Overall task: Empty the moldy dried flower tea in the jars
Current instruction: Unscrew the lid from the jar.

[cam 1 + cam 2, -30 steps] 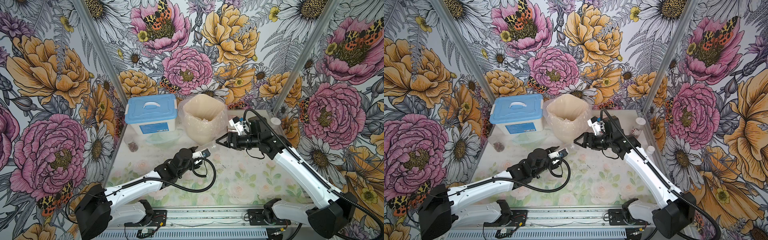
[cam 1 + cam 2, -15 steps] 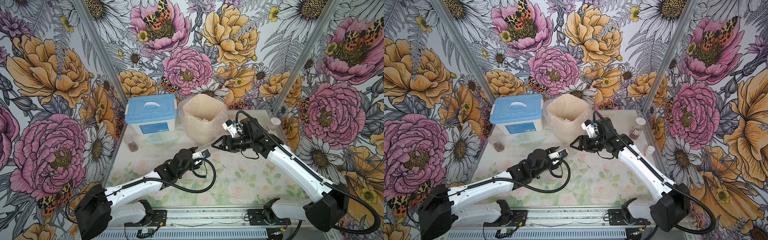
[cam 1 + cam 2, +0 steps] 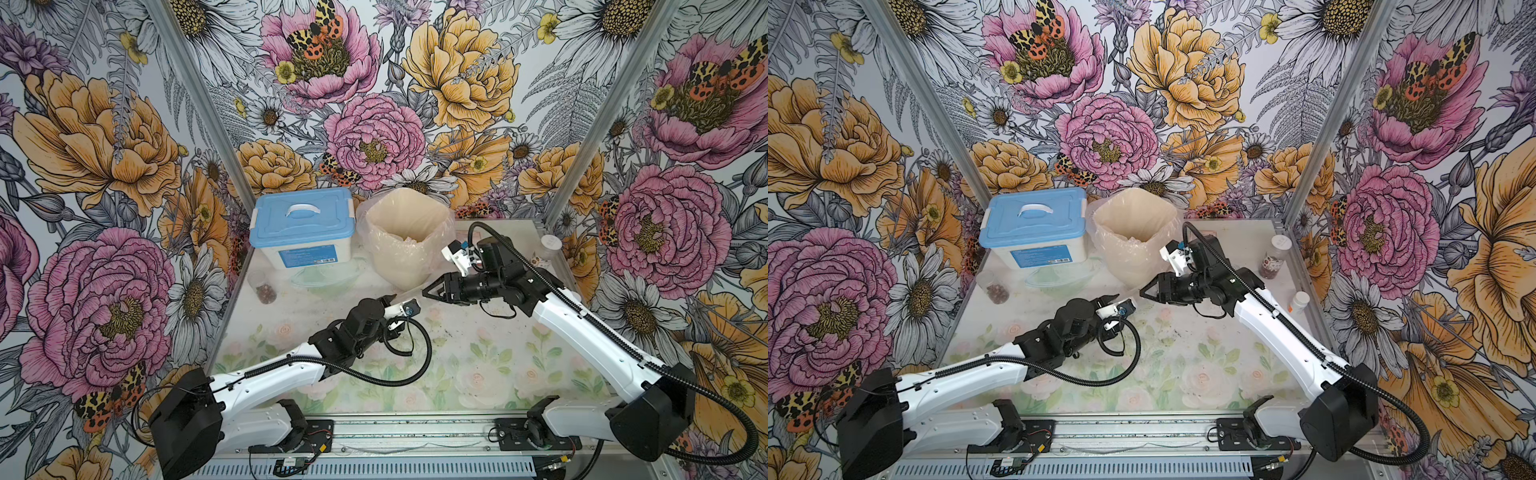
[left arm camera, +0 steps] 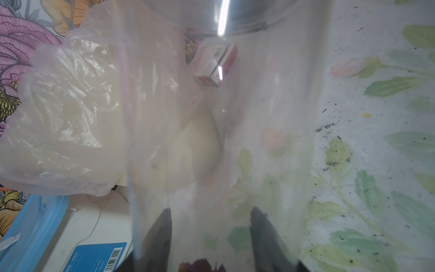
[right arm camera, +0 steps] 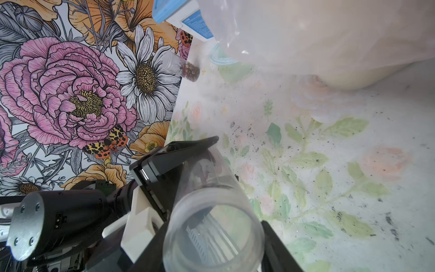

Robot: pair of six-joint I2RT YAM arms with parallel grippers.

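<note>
Jar (image 5: 211,212), slim and clear, is tilted mouth end up above the table in the left gripper (image 4: 211,212), clamped near its base. Only the left wrist view shows the few dark dried flower buds (image 4: 200,267) inside. Only the right wrist view shows its open mouth between the fingers of the right gripper (image 3: 424,291); whether they press it I cannot tell. That gripper has moved in from beside the lined bin (image 3: 399,266) over the last second.

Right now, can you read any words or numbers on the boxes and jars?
Looks like "YX437": blue label of the storage box, beside a barcode; rest blurred.
Red-and-white carton: barcode, words blurred.
Labelled jar: too small to read.
Orange-labelled bottle: too small.
Held clear jar: no print seen.
</note>
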